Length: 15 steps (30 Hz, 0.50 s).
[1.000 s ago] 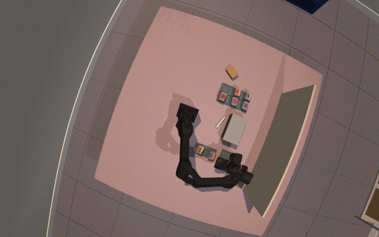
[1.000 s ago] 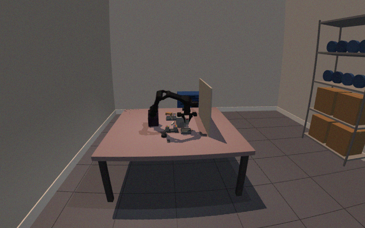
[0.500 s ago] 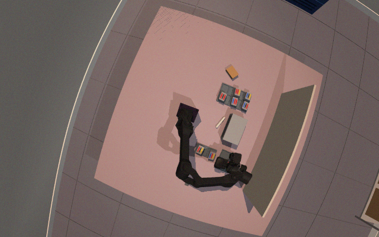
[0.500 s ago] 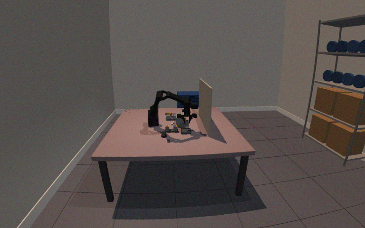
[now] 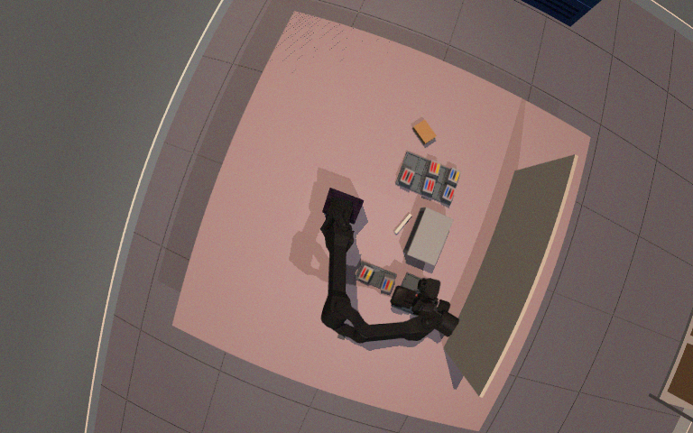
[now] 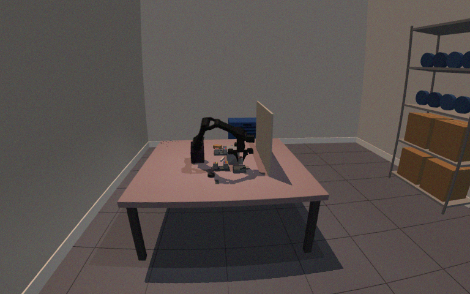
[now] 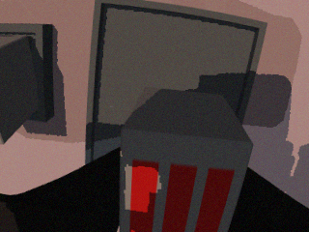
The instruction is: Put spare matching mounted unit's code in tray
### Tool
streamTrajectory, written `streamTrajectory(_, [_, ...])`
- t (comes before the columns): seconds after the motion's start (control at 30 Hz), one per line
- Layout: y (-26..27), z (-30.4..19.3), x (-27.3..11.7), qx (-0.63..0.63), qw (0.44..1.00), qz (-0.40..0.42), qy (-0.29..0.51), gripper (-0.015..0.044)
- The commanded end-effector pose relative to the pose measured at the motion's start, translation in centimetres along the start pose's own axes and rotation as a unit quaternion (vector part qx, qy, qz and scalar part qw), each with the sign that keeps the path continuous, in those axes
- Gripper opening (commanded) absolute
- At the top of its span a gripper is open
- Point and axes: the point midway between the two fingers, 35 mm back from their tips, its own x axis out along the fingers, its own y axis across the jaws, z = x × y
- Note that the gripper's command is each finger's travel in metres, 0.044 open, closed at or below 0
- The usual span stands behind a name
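My gripper is shut on a dark grey spare with three red stripes. In the wrist view the spare hangs upright between the black fingers, above the near part of the grey tray. The exterior view shows a gap between the fingertips and the tray. The tray's visible floor is bare; its near part is hidden. A two-place rack stands beside the tray and holds two striped units, one at its left and one at its right. No part code is readable.
A six-place rack holds several striped units. A grey box stands between that rack and the tray, with a white bar beside it. An orange block lies farther off. A tall panel stands close to the gripper.
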Motion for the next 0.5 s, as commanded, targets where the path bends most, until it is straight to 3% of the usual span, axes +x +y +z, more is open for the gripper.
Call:
streamTrajectory(0.0, [0.0, 0.1, 0.4, -0.002, 1.000, 0.000, -0.003, 0.0000])
streamTrajectory(0.47, [0.3, 0.0, 1.7, -0.002, 1.000, 0.000, -0.001, 0.0000])
